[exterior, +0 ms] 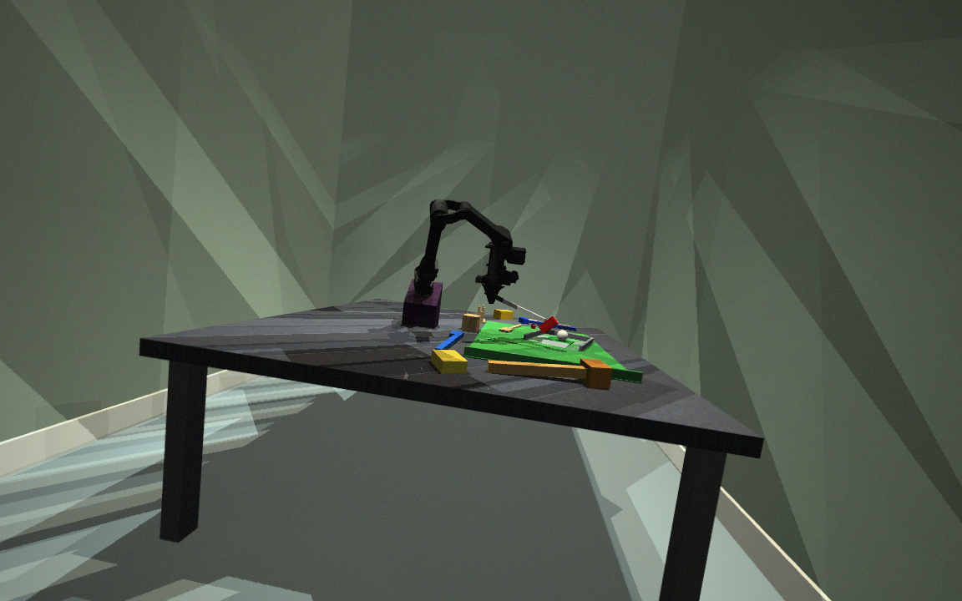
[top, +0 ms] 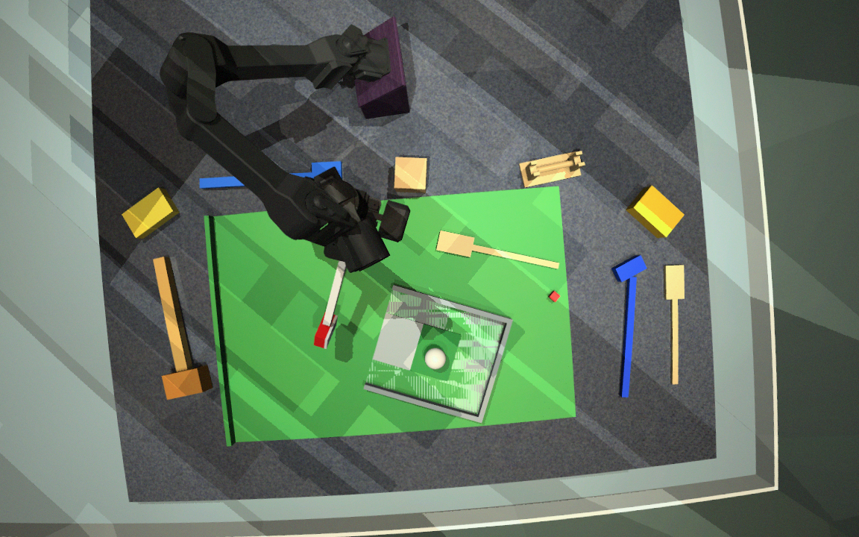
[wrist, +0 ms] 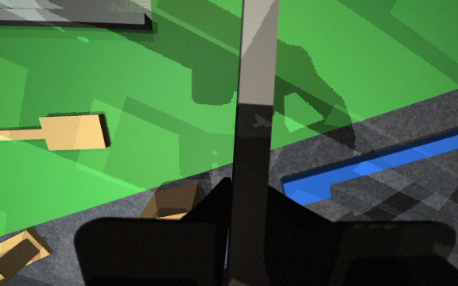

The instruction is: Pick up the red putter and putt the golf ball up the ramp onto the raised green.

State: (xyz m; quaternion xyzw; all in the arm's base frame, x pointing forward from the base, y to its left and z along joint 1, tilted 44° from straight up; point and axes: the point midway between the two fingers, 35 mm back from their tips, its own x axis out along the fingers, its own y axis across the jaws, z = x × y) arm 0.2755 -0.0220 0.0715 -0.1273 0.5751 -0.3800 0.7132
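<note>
Table [exterior: 365, 351], dark and speckled, carries everything; a green mat [top: 272, 374] covers its middle. On the mat sits the raised green [top: 438, 352], a grey-framed platform with a pale ramp [top: 397, 343] on its side toward the putter. The arm [top: 232, 147] rises from a purple base [top: 385, 89] and reaches over the mat's near edge. Around the mat lie an orange mallet [top: 175, 330], a blue putter [top: 628, 327], a thin tan paddle [top: 674, 320], two yellow blocks [top: 149, 212] [top: 655, 210], a tan cube [top: 410, 173], a small wooden rack [top: 551, 168] and a blue bar [top: 220, 181] partly under the arm. A tan paddle [top: 493, 250] lies on the mat between the gripper and the mat's far edge, apart from the platform. A tiny red cube [top: 553, 295] sits beyond it.

The gripper [top: 351, 256] is clenched on the grip of the red putter [top: 334, 303], fingers nearly together on its thin shaft. The red head [top: 322, 333] hangs beside the ramp's foot, not touching it. The golf ball [top: 435, 358] lies on the raised green's flat top, just past the ramp, well apart from the putter head.
</note>
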